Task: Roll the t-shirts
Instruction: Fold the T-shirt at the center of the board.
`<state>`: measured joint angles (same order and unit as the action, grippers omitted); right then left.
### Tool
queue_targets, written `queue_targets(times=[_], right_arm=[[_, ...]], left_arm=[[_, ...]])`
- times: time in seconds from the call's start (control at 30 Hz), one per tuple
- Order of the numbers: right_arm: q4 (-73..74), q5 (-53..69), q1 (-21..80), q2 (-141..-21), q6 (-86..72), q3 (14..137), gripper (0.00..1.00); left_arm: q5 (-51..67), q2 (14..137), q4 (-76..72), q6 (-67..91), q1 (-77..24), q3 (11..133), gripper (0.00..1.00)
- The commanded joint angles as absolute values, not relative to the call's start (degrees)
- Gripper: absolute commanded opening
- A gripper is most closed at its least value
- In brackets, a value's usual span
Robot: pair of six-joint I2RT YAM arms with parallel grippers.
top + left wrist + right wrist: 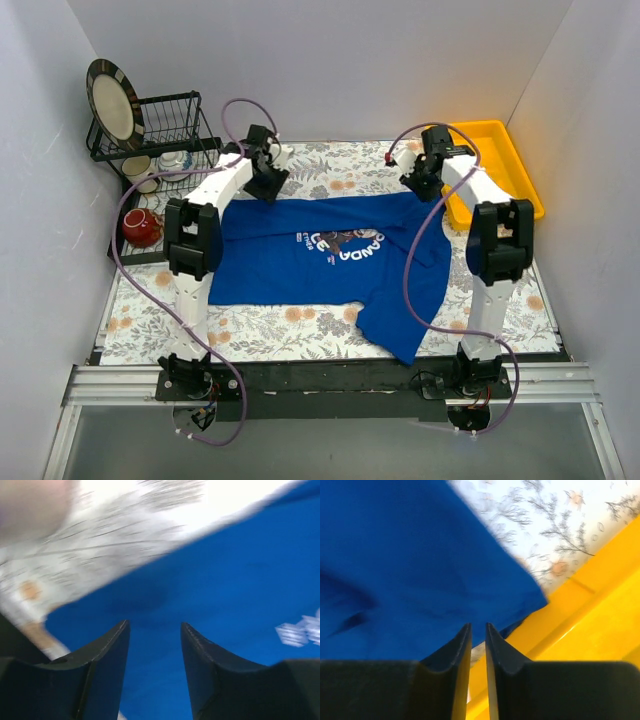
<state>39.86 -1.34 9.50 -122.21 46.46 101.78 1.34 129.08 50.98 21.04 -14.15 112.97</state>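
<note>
The blue t-shirt point(270, 265), spread on the flowered surface point(300, 325), is judged light, soft and limp, best pinched at its far edge, near which the left fingers point(107, 670) are spread and the right fingers point(457, 665) barely parted, both empty.

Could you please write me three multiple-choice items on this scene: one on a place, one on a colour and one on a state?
1. Where does the yellow tray stand?
A) far right
B) near left
C) in the middle
2. What colour is the t-shirt?
A) red
B) blue
C) green
3. How do the jaws of the left gripper stand?
A) shut on a mug
B) apart, holding nothing
C) shut on a plate

Answers:
1 A, the overhead view shows it at the far right.
2 B, the fabric is royal blue in every view.
3 B, the left wrist view shows a clear gap with only fabric beyond it.
</note>
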Motion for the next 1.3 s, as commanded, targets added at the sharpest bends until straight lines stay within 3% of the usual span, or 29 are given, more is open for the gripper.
queue_targets(times=[0.0,0.33,0.77,0.9,1.13,1.27], right_arm=[[42.5,19.1,9.5,-110.6,48.2,92.9,0.3],[46.8,26.5,9.7,-113.9,52.8,92.7,0.49],[52.5,26.5,11.5,-119.1,58.4,97.0,0.51],[52.9,24.8,12.4,-120.1,59.0,96.7,0.43],[51.5,23.3,13.8,-117.6,57.0,95.7,0.12],[53.2,24.4,16.3,-115.1,54.5,95.6,0.04]], left_arm=[[9.1,121.2,52.8,25.9,-19.1,110.8,0.46],[11.3,114.5,53.2,28.3,-19.2,100.2,0.47],[8.6,110.0,52.4,27.9,-17.9,94.0,0.49],[8.1,109.8,52.6,27.5,-17.5,94.4,0.49],[7.2,110.4,52.1,27.2,-16.2,96.2,0.49],[7.3,110.6,51.9,27.2,-15.6,96.6,0.49]])
